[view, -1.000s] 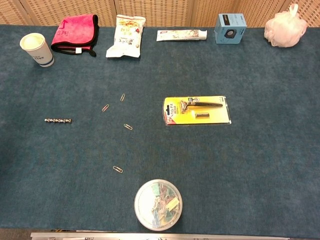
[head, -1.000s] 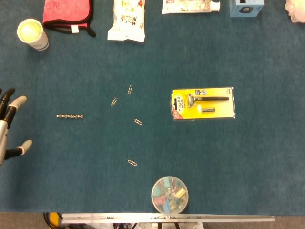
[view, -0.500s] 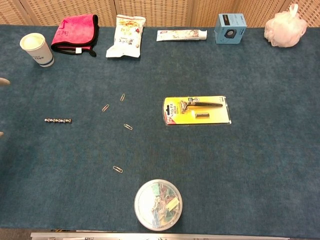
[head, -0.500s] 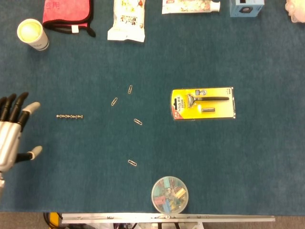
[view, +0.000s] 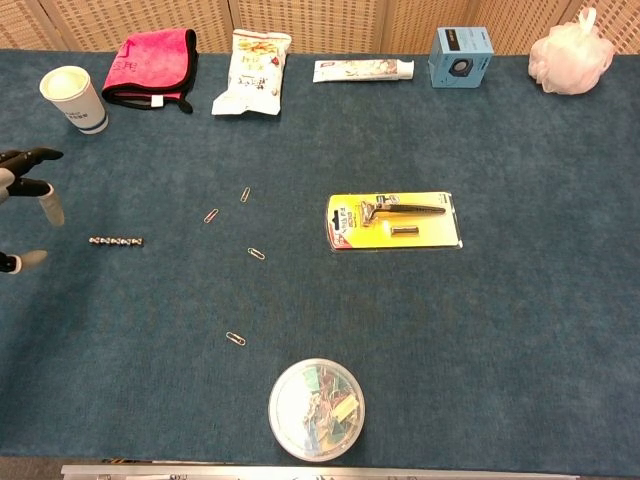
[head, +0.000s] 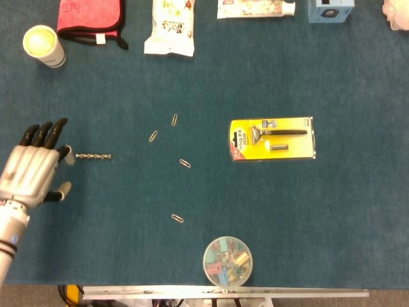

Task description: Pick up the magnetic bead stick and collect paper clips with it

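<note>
1. The left hand (head: 32, 173) has come in from the desk's left edge over the last second — a second ago only its fingertips showed, now most of it is over the blue desk (head: 287, 211), fingers spread and holding nothing. Its tips reach to just beside the stick.
2. The stick (head: 93, 156) lies flat on the desk, end-on to the hand, not yet touched and in the same spot as before. The reach looks nearly done; moving down and right to the stick, then closing on it, is what is left.
3. Four clips wait to the right of it: one (head: 153, 136) and another (head: 174, 119) close together, a third (head: 185, 163) below them, a fourth (head: 177, 218) nearer the front edge — none has moved.
4. A tub (head: 227, 261) of mixed clips sits at the front, a razor pack (head: 272, 139) further right; both are clear of the path.
5. The right hand is in neither view.
</note>
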### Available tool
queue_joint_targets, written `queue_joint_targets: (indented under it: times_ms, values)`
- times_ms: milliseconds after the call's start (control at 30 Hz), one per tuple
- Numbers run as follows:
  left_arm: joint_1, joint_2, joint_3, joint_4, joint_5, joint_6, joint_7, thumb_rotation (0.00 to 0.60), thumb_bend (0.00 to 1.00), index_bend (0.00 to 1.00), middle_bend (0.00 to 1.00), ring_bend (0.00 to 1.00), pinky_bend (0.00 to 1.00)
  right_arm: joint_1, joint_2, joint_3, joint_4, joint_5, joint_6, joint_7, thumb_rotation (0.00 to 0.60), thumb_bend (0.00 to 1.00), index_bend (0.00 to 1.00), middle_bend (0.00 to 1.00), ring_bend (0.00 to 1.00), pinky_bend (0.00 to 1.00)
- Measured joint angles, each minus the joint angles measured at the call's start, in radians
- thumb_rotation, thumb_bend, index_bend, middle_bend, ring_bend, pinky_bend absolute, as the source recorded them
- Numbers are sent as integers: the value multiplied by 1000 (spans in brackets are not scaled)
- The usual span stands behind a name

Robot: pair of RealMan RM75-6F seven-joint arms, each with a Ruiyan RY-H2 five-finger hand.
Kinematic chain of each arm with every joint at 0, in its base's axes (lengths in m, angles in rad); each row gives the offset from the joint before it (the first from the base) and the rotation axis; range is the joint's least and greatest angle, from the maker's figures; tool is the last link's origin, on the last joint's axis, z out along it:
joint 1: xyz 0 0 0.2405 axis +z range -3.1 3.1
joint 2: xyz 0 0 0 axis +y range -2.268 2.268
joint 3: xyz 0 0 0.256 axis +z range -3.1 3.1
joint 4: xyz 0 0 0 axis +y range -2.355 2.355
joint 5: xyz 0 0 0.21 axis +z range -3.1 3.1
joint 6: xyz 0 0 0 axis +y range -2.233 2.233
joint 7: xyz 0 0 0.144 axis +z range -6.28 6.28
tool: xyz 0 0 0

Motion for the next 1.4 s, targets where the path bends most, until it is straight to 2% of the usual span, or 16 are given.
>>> queue_joint_targets:
  times_ms: [167,300,667,933,1400]
  values:
    - [-78,3,-33,12,-119,-45,79,600,275,171,0,0,58,6,-3,0,0,5,-12,-9,600,11,190,185,121,317]
    - [-118,-9,-43,21,-179,-50,129,600,275,134,0,0,57,9,-6,1,1,12,-21,-14,600,12,190,185,121,317]
    - [-194,-56,-53,58,-335,-61,170,600,275,300,0,0,57,16,-8,5,3,28,-37,-19,600,12,190,185,121,317]
    - [-237,-110,-54,111,-438,-88,134,600,274,320,0,0,56,17,-5,7,6,33,-39,-10,600,12,190,185,121,317]
    - [-265,-197,-26,217,-476,-102,77,600,274,359,0,0,56,12,-1,7,7,26,-28,1,600,11,190,185,121,317]
